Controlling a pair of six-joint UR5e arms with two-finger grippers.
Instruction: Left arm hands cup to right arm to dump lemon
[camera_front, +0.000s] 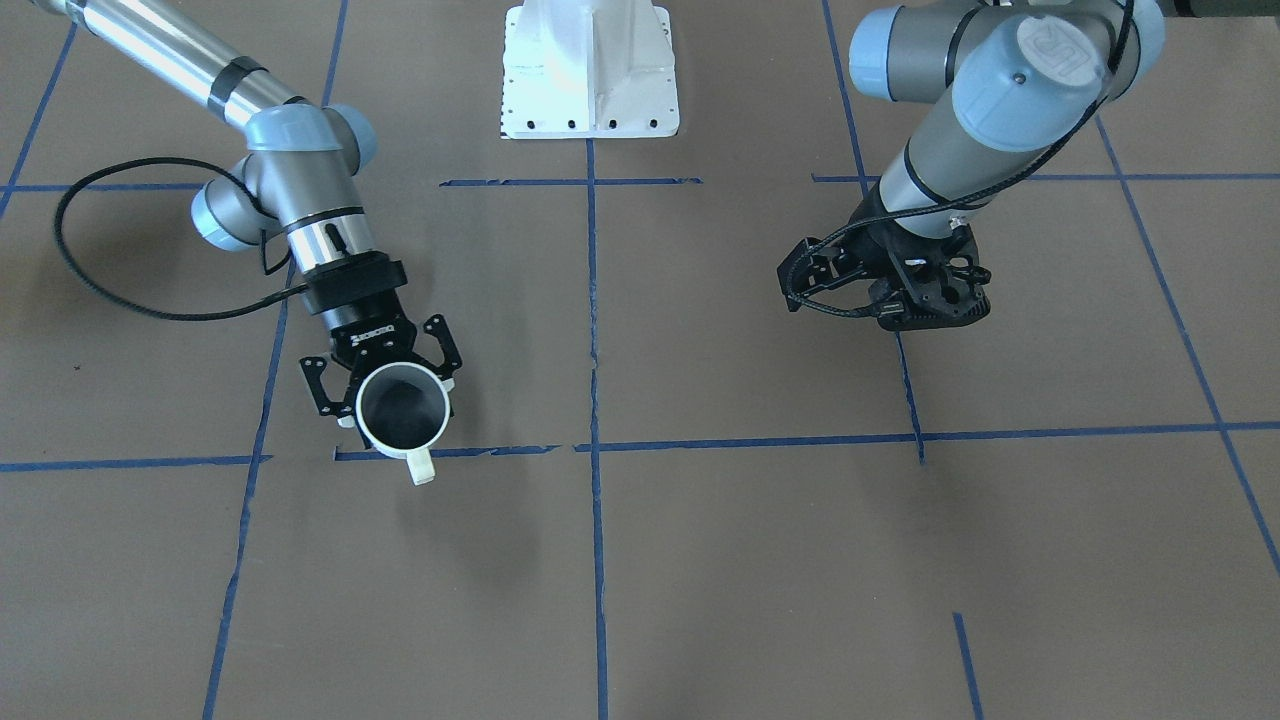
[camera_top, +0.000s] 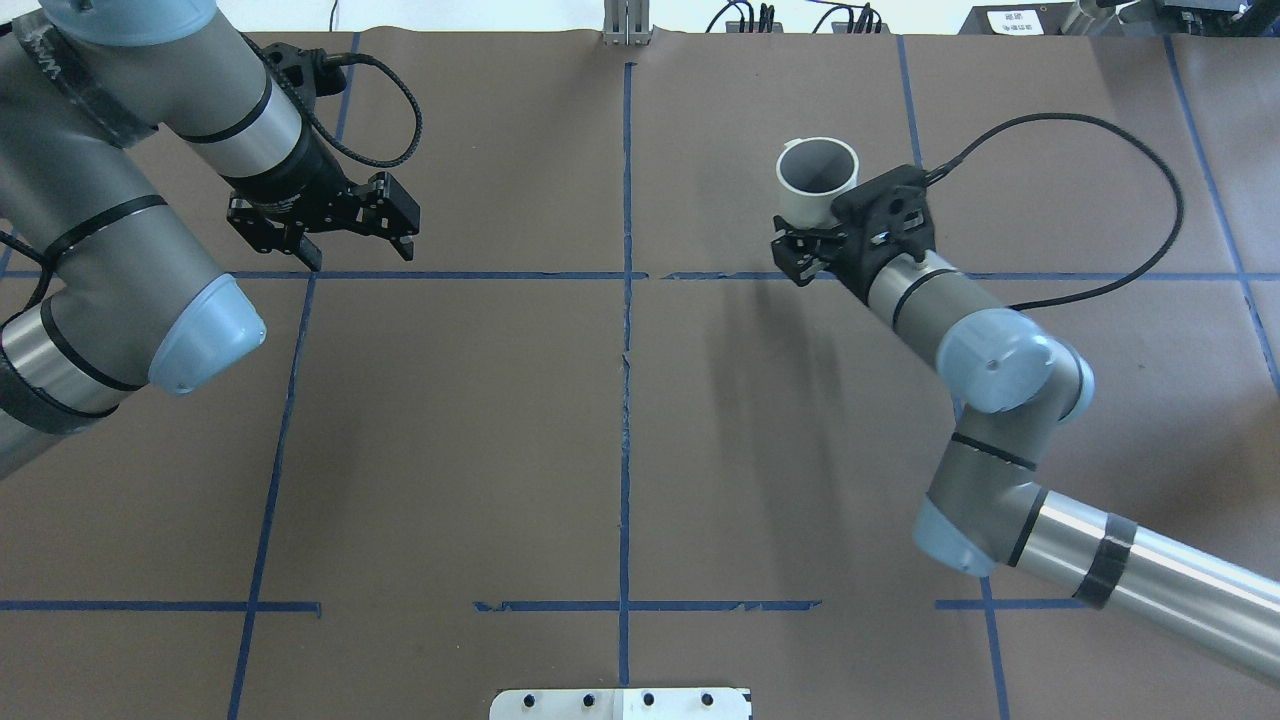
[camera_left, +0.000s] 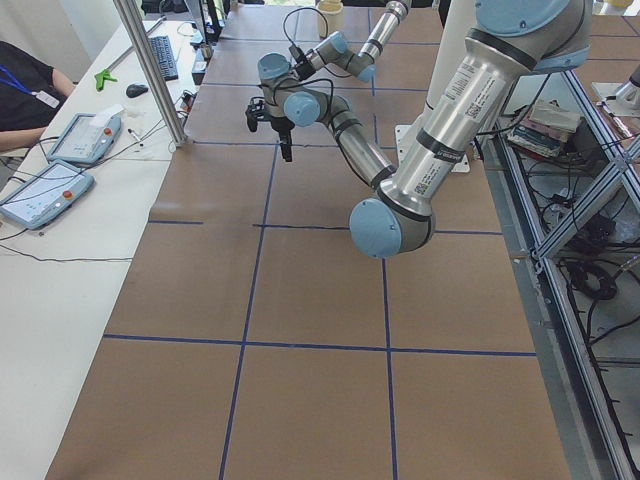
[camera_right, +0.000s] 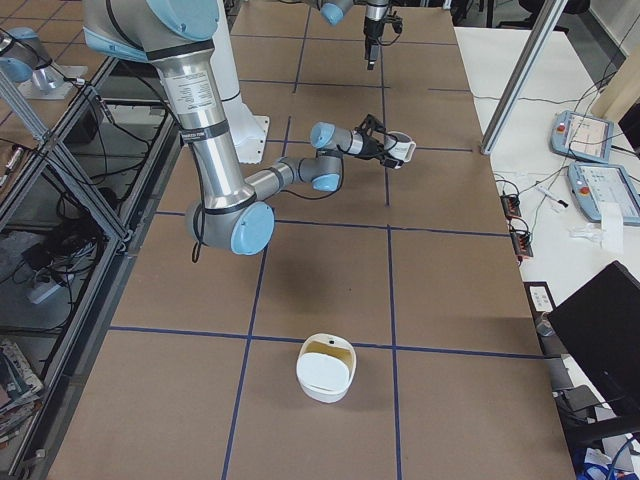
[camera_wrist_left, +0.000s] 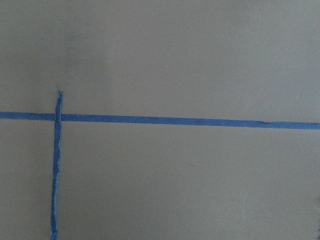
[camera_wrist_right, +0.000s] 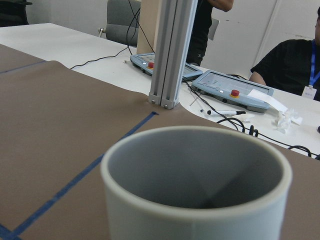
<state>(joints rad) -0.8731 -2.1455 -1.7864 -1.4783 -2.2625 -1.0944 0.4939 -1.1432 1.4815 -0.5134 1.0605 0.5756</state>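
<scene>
The white cup is upright in my right gripper, the black one lettered ROBOTIQ, which is shut on its side and holds it above the table. Its cream handle points away from the robot. The grey inside shows in the right wrist view, and no lemon is visible in it or in any other view. In the overhead view the cup is somewhat right of centre. My left gripper, skeletal and black, is open and empty far to the cup's left, above the table. It also shows in the front-facing view.
The white robot base stands at the table's robot side. A white tub sits on the table near the robot's right end. An aluminium post and the operators' desk with control pendants lie beyond the far edge.
</scene>
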